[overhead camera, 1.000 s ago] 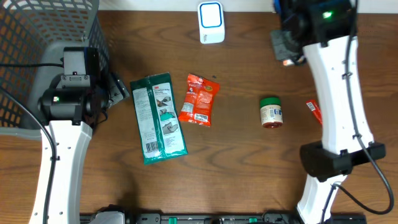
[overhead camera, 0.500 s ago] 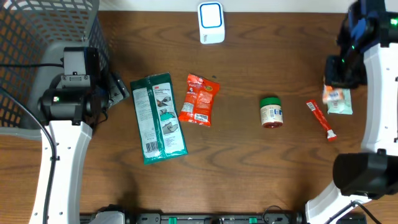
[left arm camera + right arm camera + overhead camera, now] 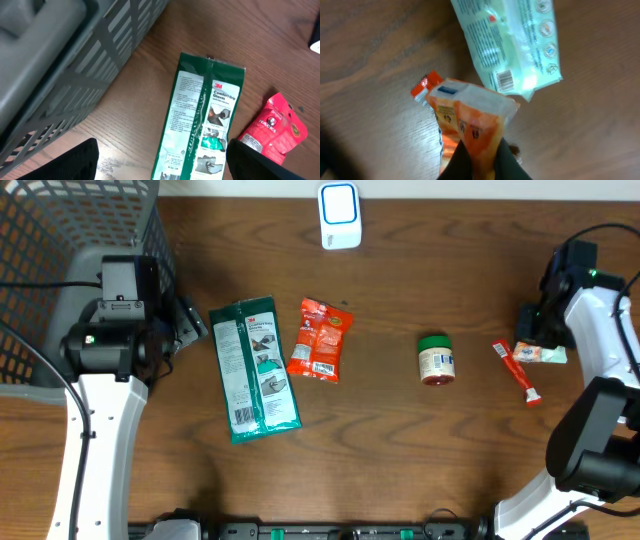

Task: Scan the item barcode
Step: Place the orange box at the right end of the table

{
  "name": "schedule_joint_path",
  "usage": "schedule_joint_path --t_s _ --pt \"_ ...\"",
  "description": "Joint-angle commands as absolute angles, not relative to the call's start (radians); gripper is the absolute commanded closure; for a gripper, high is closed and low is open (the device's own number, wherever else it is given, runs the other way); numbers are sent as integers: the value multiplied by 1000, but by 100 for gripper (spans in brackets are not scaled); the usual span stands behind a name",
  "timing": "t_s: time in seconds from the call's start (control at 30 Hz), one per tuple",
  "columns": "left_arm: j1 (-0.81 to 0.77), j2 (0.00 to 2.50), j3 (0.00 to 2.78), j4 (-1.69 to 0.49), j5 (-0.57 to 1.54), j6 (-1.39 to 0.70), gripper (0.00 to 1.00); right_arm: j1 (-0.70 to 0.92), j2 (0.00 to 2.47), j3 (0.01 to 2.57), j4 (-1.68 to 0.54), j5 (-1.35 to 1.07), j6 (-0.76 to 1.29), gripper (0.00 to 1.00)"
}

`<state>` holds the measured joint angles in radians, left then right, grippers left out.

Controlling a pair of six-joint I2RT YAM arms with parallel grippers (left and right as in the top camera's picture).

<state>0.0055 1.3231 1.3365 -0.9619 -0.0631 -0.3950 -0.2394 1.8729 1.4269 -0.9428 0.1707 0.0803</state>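
The right gripper [image 3: 479,161] pinches the orange packet [image 3: 475,117], well apart from the white scanner [image 3: 339,216], its lower end hidden between dark fingers [image 3: 514,167], print too blurred to read, a pale green pouch [image 3: 512,45] cut off behind it; the left gripper [image 3: 162,160] gapes wide above a green glove pack [image 3: 200,125]

Orange-and-white sachet [image 3: 472,125], gripped at its lower end, white-and-blue scanner [image 3: 339,216] lying well apart
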Motion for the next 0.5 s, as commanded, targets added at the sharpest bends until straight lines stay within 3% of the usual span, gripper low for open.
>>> schedule_joint_path --t_s 0.0,0.07,0.13,0.23,0.33,0.47 --pt "10 1326 1341 -964 -84 -389 18 -244 1863 1369 -881 182 43 68" --pt "10 1326 1341 -964 -84 -389 18 -244 1863 1357 -870 183 43 57" --pt "10 1326 1341 -964 -84 -389 18 -244 1863 1357 -870 183 43 35" --pt "10 1326 1341 -964 -84 -389 18 -243 1863 1369 -871 183 43 16" --pt "10 1326 1341 -964 -84 -389 18 -243 1857 1435 -940 164 44 14" --pt "10 1326 1341 -964 -84 -389 18 -232 1845 1625 -1172 -135 4 17"
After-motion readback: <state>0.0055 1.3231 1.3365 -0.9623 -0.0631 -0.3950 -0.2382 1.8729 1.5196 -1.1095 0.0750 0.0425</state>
